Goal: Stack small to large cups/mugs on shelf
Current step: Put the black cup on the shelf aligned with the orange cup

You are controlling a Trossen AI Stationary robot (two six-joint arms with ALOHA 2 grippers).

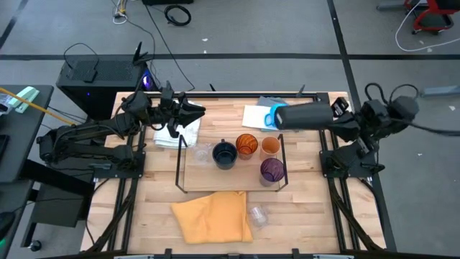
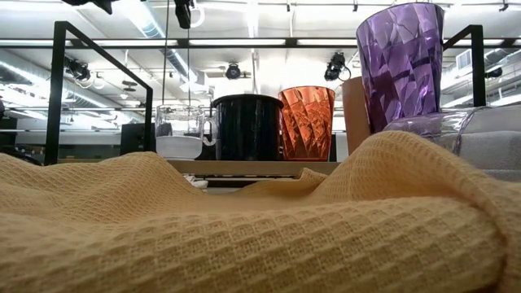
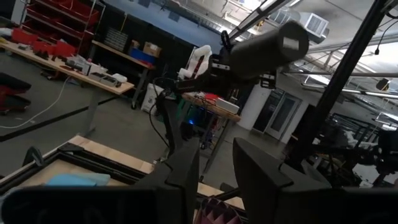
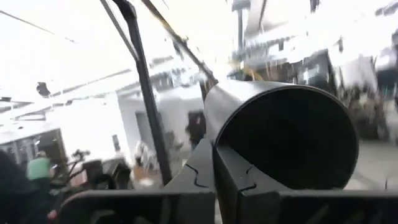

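The wire-framed shelf (image 1: 188, 173) carries a clear glass (image 1: 203, 152), a navy mug (image 1: 224, 155), two orange cups (image 1: 246, 145) (image 1: 270, 147) and a purple cup (image 1: 272, 170), all standing upright on their bases. My right gripper (image 1: 333, 113) is shut on a black cup (image 1: 302, 115) held on its side above the table's far right. A bright blue mug (image 1: 271, 116) sits partly hidden below the black cup. My left gripper (image 1: 195, 111) is open, in the air over a white cloth (image 1: 180, 133). Another clear glass (image 1: 257, 214) lies on its side by the yellow cloth. My right gripper holds the black cup by its rim (image 4: 214, 134), pinching the wall with one finger inside the mouth and one outside. The fingers come level from the table's right. The cup is lifted clear and lies on its side, base (image 1: 279, 116) pointing toward the table's left.
A yellow cloth (image 1: 212, 216) lies crumpled on the near side of the table and fills the low view's foreground (image 2: 244, 220). A light-blue cloth and a white sheet (image 1: 255, 115) lie at the far edge. The shelf's upright black end loops (image 2: 59, 89) stand at both ends.
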